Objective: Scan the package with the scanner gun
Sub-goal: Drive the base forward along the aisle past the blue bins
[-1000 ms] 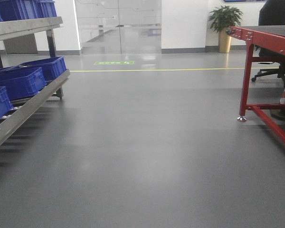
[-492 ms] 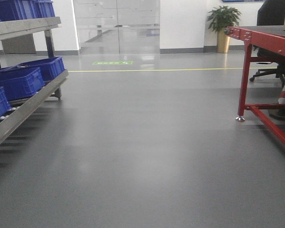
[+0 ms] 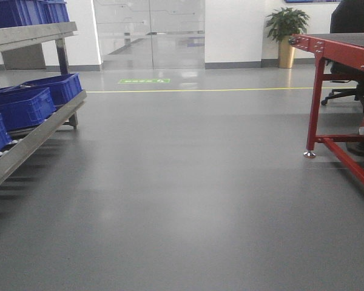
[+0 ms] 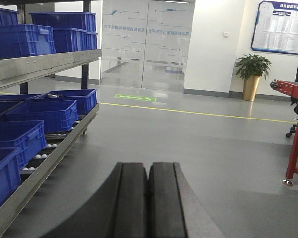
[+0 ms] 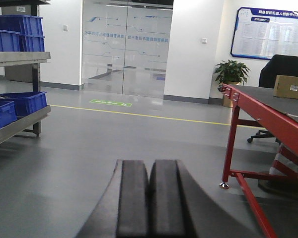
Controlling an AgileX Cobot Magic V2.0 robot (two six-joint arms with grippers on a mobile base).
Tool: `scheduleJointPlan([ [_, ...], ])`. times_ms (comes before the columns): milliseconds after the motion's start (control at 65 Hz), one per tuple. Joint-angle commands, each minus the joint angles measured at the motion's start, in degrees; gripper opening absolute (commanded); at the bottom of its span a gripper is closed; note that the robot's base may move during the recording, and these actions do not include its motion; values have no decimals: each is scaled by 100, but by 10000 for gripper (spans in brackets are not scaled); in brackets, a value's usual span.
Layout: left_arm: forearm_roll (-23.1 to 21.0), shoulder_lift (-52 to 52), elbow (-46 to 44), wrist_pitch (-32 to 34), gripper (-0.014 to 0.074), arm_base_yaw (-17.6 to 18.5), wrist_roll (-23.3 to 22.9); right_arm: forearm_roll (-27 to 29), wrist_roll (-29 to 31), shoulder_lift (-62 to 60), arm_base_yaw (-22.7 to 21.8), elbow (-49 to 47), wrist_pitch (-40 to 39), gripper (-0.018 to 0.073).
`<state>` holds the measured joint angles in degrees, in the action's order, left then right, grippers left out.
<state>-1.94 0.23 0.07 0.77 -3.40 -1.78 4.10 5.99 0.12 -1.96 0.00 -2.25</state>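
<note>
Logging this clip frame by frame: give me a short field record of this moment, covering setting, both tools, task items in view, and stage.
setting: grey floor; rack with blue bins on the left, red table on the right
left tool: shut, empty
right tool: shut, empty
package: brown box on the red table, apart from both tools
scanner gun: not in view
stage: nothing grasped, scan not begun
</note>
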Motion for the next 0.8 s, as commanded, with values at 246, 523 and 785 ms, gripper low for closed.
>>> scheduleJointPlan([
  [246, 10, -23, -7, 73, -111, 39, -7, -33, -5, -12, -13, 0, -126, -162],
  [523, 10, -23, -7, 73, -111, 39, -7, -33, -5, -12, -13, 0, -126, -162],
  [785, 10, -23, -7, 73, -111, 39, -7, -33, -5, -12, -13, 0, -126, -162],
])
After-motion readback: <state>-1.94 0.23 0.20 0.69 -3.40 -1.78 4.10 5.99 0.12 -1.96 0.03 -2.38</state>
